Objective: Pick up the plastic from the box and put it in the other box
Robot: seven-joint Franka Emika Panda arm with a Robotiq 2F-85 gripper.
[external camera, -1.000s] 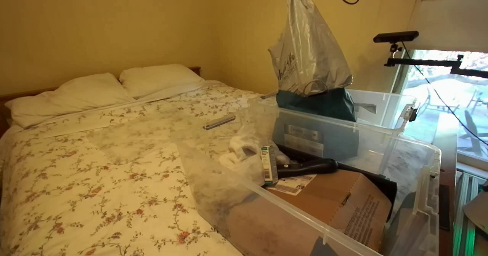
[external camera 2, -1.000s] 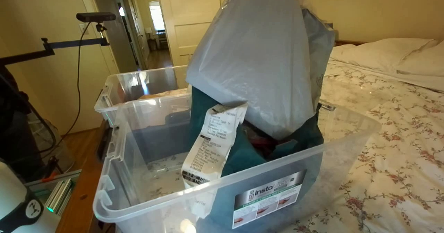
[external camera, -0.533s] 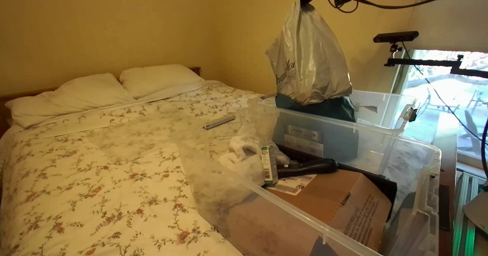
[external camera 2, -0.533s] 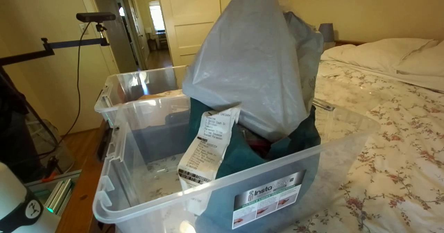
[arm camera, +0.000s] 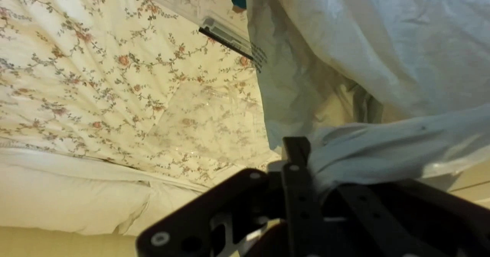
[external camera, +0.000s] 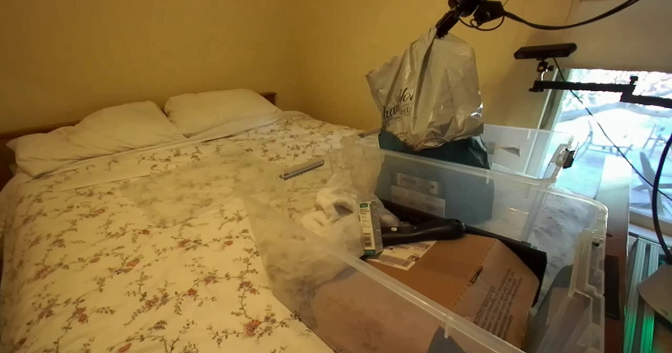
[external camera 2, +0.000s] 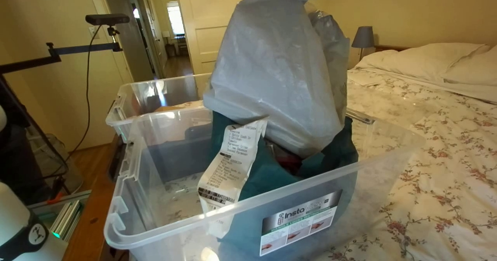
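The plastic, a crinkly grey-white bag with dark script (external camera: 430, 90), is raised by its top; it also shows in an exterior view (external camera 2: 271, 66) and the wrist view (arm camera: 398, 150). My gripper (external camera: 443, 27) is shut on its gathered top; in the wrist view the gripper (arm camera: 312, 161) has one fingertip hidden by plastic. The bag's slack bottom touches the top of a dark teal bag (external camera 2: 248, 187). That teal bag stands in the other box, a clear tub (external camera 2: 155, 235). The box, a clear bin (external camera: 446, 319), stands beside it.
The box holds a cardboard carton (external camera: 462, 274), a black handle (external camera: 430, 230) and a small green-white carton (external camera: 370, 227). A paper receipt (external camera 2: 233, 167) hangs from the teal bag. A camera on a bar (external camera: 545, 51) stands near. A flowered bed (external camera: 157, 248) lies below.
My gripper has come down and shifted right in an exterior view. The plastic's top has dropped and folded over, so the bag is slumped lower on the teal bag.
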